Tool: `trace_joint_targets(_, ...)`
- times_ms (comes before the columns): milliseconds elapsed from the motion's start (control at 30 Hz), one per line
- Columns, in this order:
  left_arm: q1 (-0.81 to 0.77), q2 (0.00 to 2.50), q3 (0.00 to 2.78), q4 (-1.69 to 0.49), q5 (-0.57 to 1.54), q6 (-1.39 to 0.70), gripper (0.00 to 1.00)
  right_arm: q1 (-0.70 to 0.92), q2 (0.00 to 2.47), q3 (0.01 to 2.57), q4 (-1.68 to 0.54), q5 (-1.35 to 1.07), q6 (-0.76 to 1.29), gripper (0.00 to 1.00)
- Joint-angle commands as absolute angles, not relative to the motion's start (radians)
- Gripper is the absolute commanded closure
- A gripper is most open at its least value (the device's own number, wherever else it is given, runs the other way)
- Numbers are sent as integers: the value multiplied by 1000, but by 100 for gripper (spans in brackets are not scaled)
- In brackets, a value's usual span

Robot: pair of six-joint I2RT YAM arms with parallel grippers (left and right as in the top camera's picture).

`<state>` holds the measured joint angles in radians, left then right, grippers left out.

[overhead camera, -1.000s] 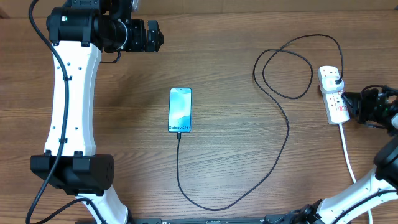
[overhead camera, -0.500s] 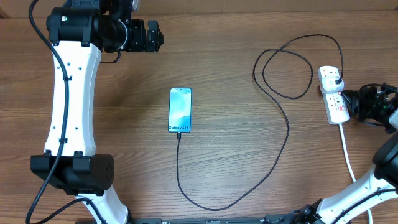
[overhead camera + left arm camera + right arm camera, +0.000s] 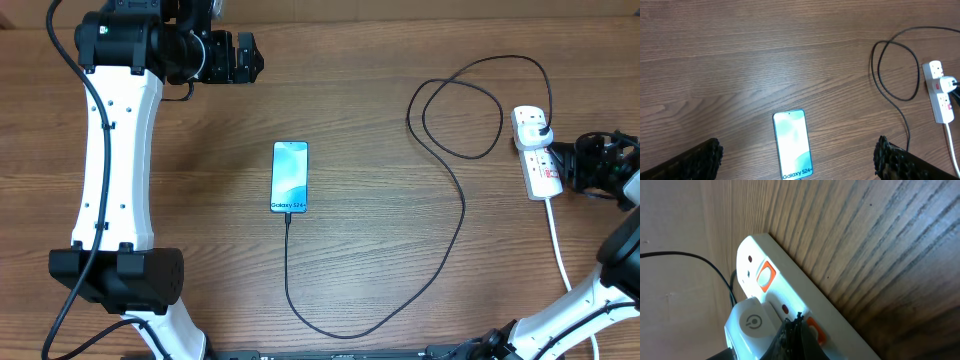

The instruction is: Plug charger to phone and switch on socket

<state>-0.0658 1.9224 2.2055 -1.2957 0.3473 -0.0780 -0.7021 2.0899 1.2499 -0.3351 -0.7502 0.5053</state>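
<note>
Wood surface mostly bare left and centre; phone mid, charger loops right to socket near right edge. Wide-spread left fingers back-left; right fingers pinched together at socket.

Robot lab, wood table, two arms

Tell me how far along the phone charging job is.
Done: the charger runs into the phone at its bottom edge, and its plug sits in the socket. In hand: the right gripper, shut, is at a red switch. Left: pressing it; whether it is on cannot be told.
</note>
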Motion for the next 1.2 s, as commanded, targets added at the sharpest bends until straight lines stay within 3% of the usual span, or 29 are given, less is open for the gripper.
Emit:
trace_joint_targets(0, -72, 1932, 2207, -1298, 355, -75, 1, -672, 2102, 1256, -366, -740, 509, 96)
trace_joint_targets(800, -72, 1932, 2207, -1298, 355, -75, 0, -628, 2104, 1231, -466, -619, 509, 96)
trace_joint_targets(1167, -72, 1932, 2207, -1298, 355, -75, 0, -759, 2014, 1332, -558, -630, 488, 96)
